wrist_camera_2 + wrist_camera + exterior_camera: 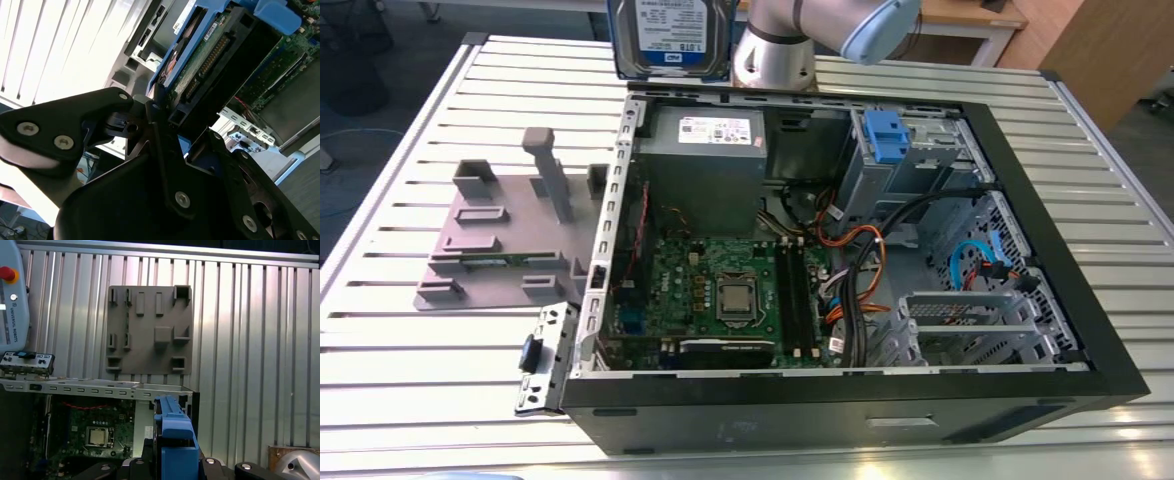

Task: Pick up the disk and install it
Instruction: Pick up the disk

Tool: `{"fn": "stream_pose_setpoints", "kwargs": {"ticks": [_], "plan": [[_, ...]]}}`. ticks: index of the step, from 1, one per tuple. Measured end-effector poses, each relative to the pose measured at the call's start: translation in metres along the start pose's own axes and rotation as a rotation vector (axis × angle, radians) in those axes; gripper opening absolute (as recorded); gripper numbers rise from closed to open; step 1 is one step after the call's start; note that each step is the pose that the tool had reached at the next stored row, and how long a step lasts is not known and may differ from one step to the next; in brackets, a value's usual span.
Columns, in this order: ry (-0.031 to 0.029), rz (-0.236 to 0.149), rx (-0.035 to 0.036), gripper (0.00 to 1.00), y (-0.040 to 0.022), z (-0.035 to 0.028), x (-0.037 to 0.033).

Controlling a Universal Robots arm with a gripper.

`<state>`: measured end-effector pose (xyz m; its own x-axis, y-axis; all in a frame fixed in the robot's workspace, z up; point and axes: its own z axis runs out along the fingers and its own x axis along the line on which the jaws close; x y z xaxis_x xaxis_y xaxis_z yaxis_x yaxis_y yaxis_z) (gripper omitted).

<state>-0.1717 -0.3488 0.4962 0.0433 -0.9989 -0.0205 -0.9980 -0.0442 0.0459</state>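
Blue-framed disk in black claw

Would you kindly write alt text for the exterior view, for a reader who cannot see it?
The disk hangs upright at the frame's top beside the robot arm, near the far edge of an open computer case lying on a slatted metal table. A grey fixture plate sits at the exterior view's left.

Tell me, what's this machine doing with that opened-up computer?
A robot arm grips the disk in its pincer, holding it on edge in the air just beyond the open computer case. The disk is not yet inside the case. A grey parts holder lies beside the case on the slatted table, with no disk on it.
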Motion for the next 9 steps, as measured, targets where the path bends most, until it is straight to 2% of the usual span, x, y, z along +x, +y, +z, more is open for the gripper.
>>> {"fn": "stream_pose_setpoints", "kwargs": {"ticks": [9], "plan": [[-0.0001, 0.0, 0.0, 0.37, 0.0002, 0.0, 0.0031]]}}
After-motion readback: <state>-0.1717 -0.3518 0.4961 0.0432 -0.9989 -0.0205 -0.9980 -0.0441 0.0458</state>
